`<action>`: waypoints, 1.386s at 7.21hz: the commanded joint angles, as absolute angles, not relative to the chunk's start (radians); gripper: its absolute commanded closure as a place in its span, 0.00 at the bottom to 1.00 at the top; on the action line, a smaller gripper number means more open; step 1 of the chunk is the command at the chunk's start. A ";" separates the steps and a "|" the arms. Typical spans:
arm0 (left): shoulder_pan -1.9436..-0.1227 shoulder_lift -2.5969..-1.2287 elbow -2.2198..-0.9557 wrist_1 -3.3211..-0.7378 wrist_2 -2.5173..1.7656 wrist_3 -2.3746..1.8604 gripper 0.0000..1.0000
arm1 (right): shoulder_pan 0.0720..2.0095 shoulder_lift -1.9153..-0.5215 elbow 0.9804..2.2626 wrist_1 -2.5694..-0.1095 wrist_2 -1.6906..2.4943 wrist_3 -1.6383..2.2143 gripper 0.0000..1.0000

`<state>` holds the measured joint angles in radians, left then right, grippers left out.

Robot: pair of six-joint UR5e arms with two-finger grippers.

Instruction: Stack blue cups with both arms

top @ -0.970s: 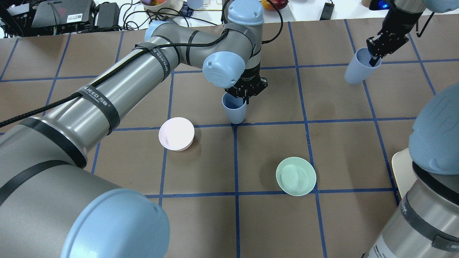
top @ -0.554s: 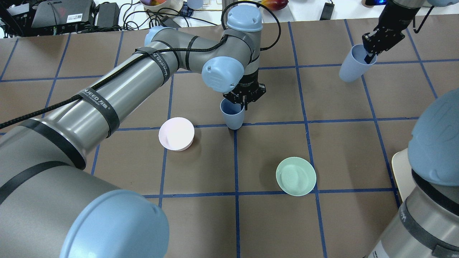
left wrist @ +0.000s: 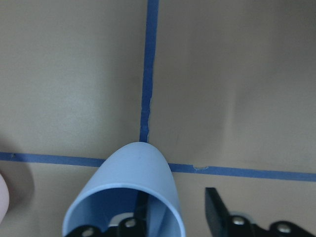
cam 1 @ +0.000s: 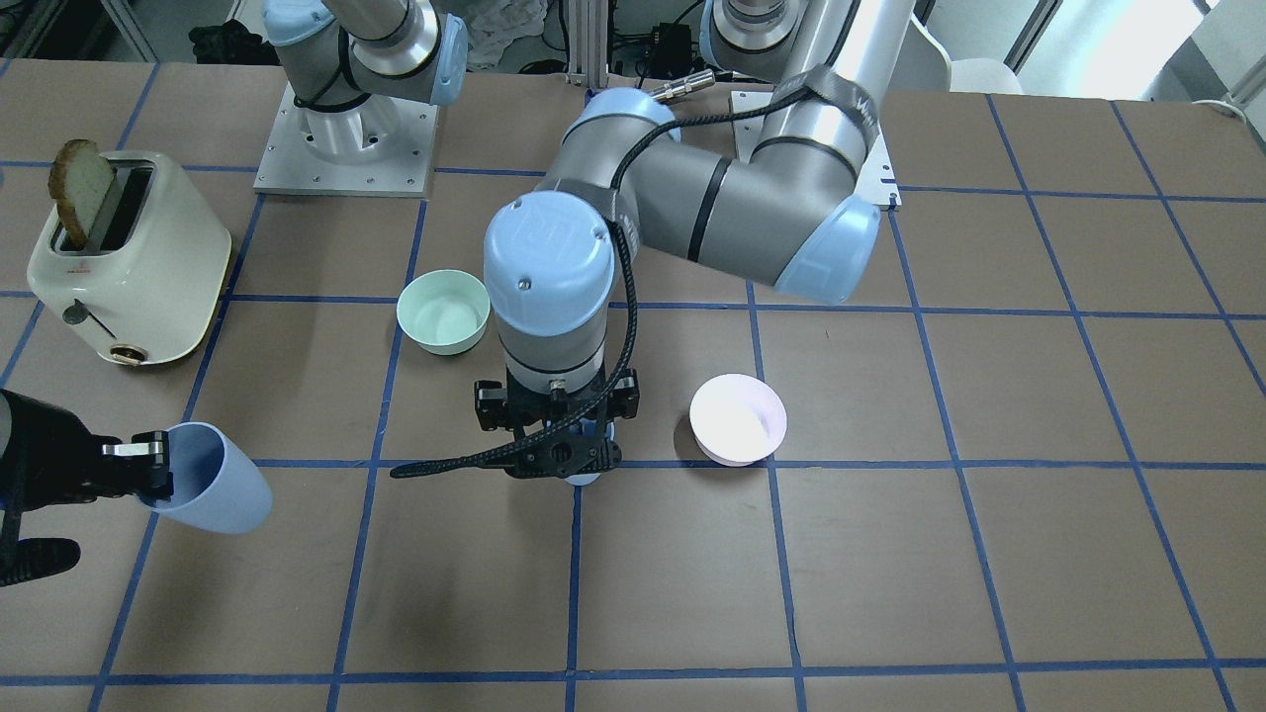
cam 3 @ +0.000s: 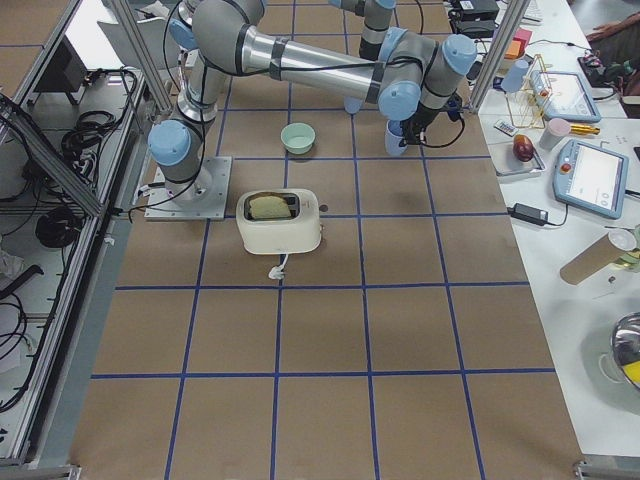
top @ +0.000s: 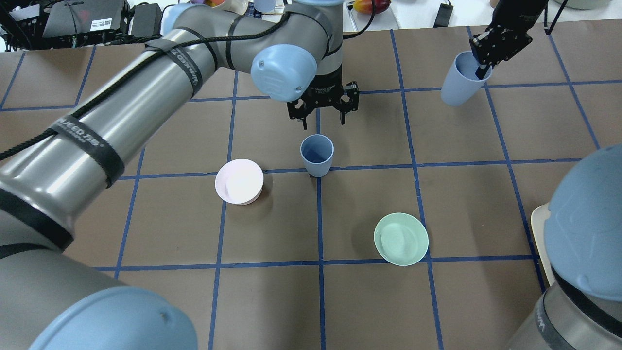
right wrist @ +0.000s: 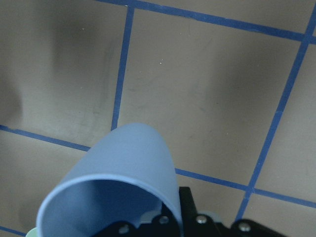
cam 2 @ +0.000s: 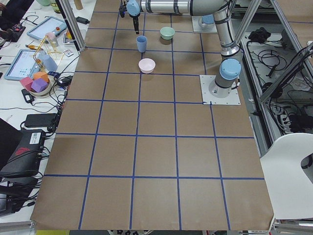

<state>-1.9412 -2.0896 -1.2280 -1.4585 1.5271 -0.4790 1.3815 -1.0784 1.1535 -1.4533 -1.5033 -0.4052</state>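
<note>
1. Mint-green bowl [top: 401, 239] sits nearest the robot on the worktop [top: 369, 306]; the pink bowl [top: 239, 181] is a bit further out, to the left.
2. First blue cup [top: 317, 155] - upright on a blue tape crossing, near the pink bowl.
3. Left end effector [top: 323, 116] is just past that cup, apart from it, jaws spread wide and gripping nothing.
4. Farthest, on the right side: right end effector [top: 482, 68] is clamped on the rim of the second blue cup [top: 457, 87] - one finger inside, cup tilted.
</note>
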 commanded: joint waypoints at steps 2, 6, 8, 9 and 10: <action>-1.824 -1.903 -1.190 -1.586 1.488 -0.279 0.00 | 1.529 -1.135 1.173 -1.424 -1.499 -0.230 1.00; -1.692 -1.616 -1.492 -1.669 1.520 -0.083 0.00 | 1.753 -1.169 1.267 -1.440 -1.474 0.013 1.00; -1.616 -1.562 -1.563 -1.544 1.549 -0.034 0.00 | 1.822 -1.169 1.288 -1.468 -1.407 0.113 1.00; -1.580 -1.557 -1.565 -1.540 1.548 0.094 0.00 | 1.848 -1.158 1.311 -1.571 -1.407 0.189 1.00; -1.580 -1.557 -1.559 -1.539 1.548 0.100 0.00 | 1.848 -1.151 1.339 -1.630 -1.408 0.192 1.00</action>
<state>-1.5980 -1.5627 -1.5576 -1.5483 1.5469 0.0484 1.8331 -1.1600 1.3077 -1.5483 -1.4135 0.1549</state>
